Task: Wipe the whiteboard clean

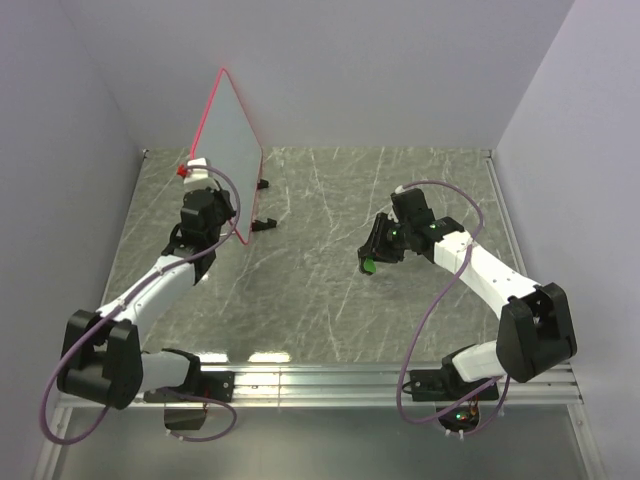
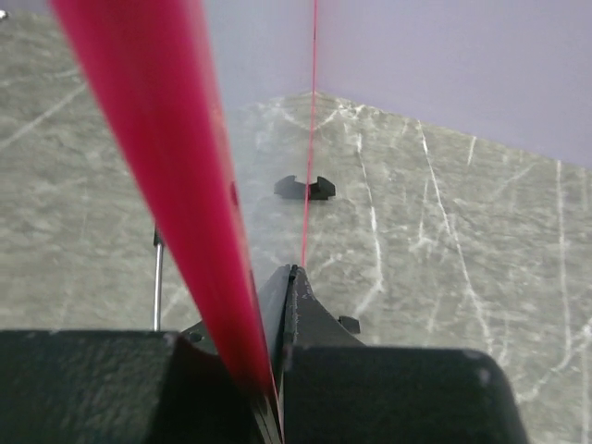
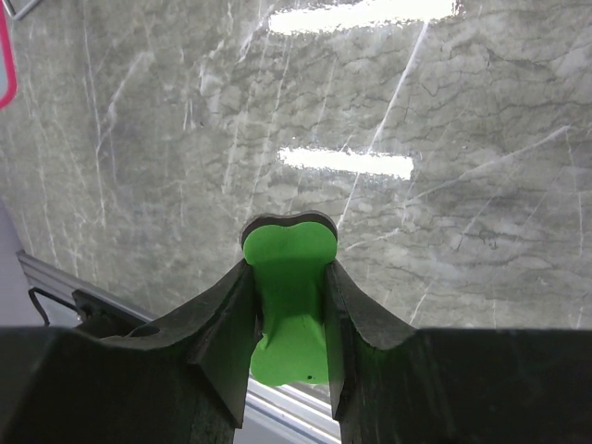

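Eraser: green bow-shaped piece (image 3: 289, 305), right up against the right wrist lens, pinched at its waist, rounded tip poking out past the fingers.
Right gripper: (image 3: 288, 273) clamped on the eraser, both fingers touching its sides. It hangs over bare table right of centre, tip pointed down; it doesn't touch the surface.
Gap to board: eraser is well apart from the whiteboard, with only table (image 1: 320, 300) between them.
Whiteboard: (image 1: 228, 135) far left, stood on edge and tilted, broad face turned toward the right arm, pink-red rim all round.
Left gripper: (image 2: 270, 314) closed on the whiteboard's near lower rim; the red edge runs between the fingers in the left wrist view.
Clips: two small black ones (image 1: 265, 224) just beside the board's lower right edge. Attached or loose on the table, can't tell.
Done: you have both pieces in hand, board presented and eraser gripped.
Marks: the face seen from above looks plain grey-white, no scribble I can make out. The other face is hidden, so clean or not is unconfirmed.
Left: judging by the gap, no wipe contact now. You'd need to bring the eraser across to the face and stroke it, if any ink is there.
Watch: the board is held by one edge only, so pushing on it may swing it.
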You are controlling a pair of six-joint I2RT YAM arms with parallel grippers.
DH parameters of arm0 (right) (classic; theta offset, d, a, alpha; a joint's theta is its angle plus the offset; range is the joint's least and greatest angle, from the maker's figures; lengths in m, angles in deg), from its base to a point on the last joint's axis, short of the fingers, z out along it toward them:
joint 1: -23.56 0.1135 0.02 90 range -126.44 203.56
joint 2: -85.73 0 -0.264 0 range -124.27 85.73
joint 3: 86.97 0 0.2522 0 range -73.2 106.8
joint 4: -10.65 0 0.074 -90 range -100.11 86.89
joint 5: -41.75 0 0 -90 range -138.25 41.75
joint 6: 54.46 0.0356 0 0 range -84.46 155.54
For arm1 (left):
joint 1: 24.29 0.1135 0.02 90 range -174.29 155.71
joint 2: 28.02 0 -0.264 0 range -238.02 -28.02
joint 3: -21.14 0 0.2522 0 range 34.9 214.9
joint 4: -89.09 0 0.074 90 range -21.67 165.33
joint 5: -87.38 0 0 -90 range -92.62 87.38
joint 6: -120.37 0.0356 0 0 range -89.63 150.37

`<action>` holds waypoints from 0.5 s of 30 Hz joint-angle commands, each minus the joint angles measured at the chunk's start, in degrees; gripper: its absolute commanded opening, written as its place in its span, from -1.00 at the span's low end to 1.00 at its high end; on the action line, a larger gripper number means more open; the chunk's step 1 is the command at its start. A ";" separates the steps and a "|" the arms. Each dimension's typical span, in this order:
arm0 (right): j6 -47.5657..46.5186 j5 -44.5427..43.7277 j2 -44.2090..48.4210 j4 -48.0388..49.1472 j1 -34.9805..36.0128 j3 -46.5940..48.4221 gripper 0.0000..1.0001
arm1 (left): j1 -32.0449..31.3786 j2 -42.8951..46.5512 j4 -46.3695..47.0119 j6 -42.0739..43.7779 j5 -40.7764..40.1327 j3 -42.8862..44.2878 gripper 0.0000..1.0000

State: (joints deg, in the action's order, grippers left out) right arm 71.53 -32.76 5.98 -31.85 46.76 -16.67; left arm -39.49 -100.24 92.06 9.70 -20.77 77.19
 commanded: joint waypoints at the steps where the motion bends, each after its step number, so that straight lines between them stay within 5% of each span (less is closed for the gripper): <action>1: 0.14 -0.81 2.22 1.13 -0.26 -0.99 -1.00 | 3.51 -8.27 -25.86 13.46 -8.31 -1.51 -0.99; 6: 0.31 -1.95 2.93 0.78 -0.35 -1.34 -1.00 | 3.25 -15.04 -30.00 11.87 -6.81 2.01 -0.83; 10: 0.66 -2.56 3.54 1.31 -0.35 -2.04 -1.00 | 2.55 -11.29 -29.13 11.70 -5.58 0.70 -0.17; 15: 0.75 -3.18 3.63 1.66 -0.44 -2.74 -1.00 | 2.55 -8.81 -29.64 12.49 -3.38 0.43 -0.05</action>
State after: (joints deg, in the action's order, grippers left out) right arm 71.97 -34.40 7.82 -31.58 46.76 -18.97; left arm -37.96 -105.86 85.18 14.79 -22.15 81.47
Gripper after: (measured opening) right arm 0.383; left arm 0.468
